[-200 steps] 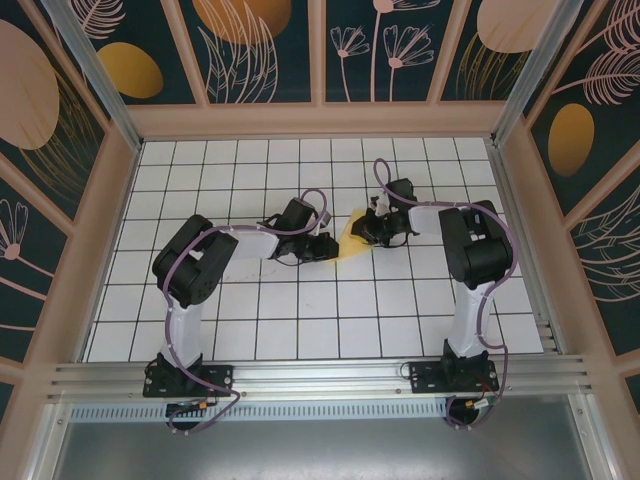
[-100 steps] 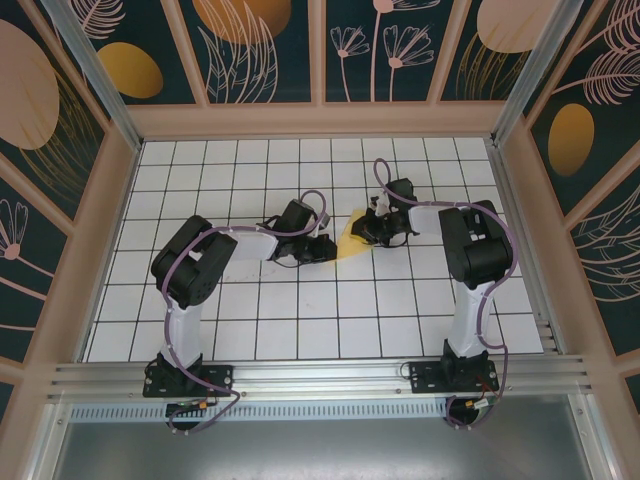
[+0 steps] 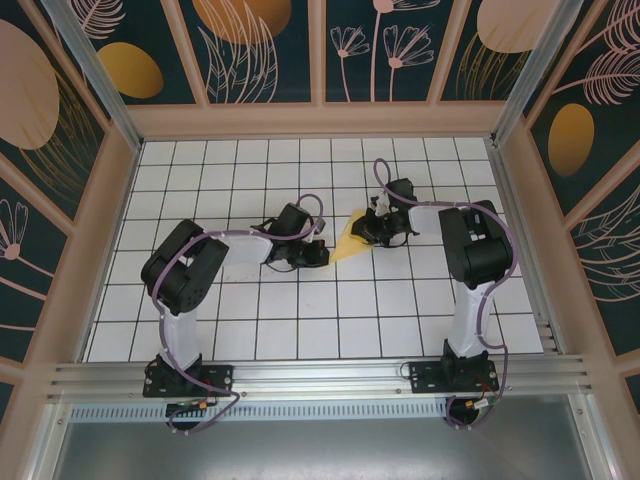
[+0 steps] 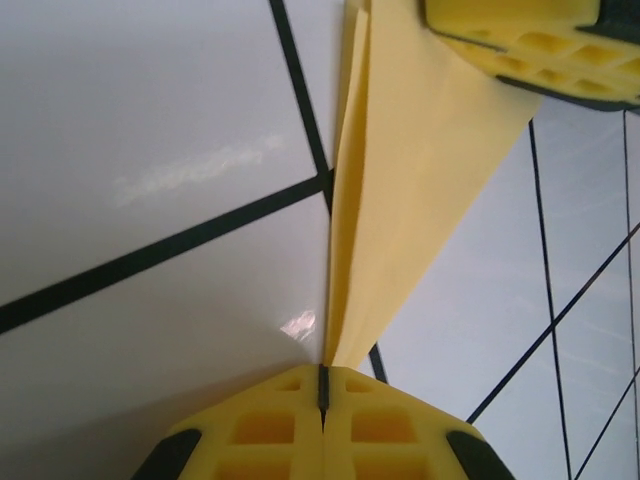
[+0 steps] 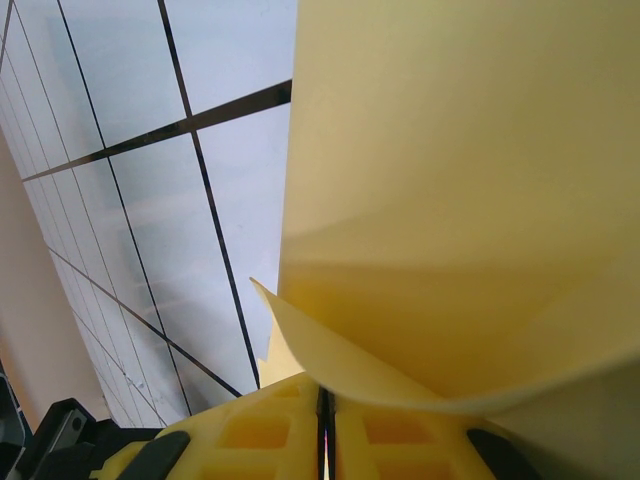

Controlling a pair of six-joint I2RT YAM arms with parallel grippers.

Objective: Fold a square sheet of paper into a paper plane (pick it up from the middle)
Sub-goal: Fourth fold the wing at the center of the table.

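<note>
A: How are the left jaws seen to stand?

B: They are shut. The yellow pads (image 4: 265,430) are pressed together, and the sharp tip of the plane (image 4: 400,180) is pinched in the seam between them.

A: And the right jaws?

B: They are still a little open. From the right wrist, the wide end of the plane (image 5: 450,200) is seen at the pads (image 5: 260,425), with one layer curled out to the left just above them. From the left wrist, the same right pads (image 4: 520,40) are seen at the far end of the paper.

A: How is the plane held?

B: It is held at the tip by the left jaws, with its folded layers standing on edge. Whether its lower edge touches the bench cannot be told.

A: Where is it placed on the bench?

B: From above, the plane (image 3: 347,241) is found about the middle of the bench (image 3: 300,320), a little right of centre and well away from every edge. Its tip is pointed toward the near-left corner.

A: And the arms?

B: The left arm (image 3: 190,270) is reached in from the left, and the right arm (image 3: 475,245) from the right.
</note>
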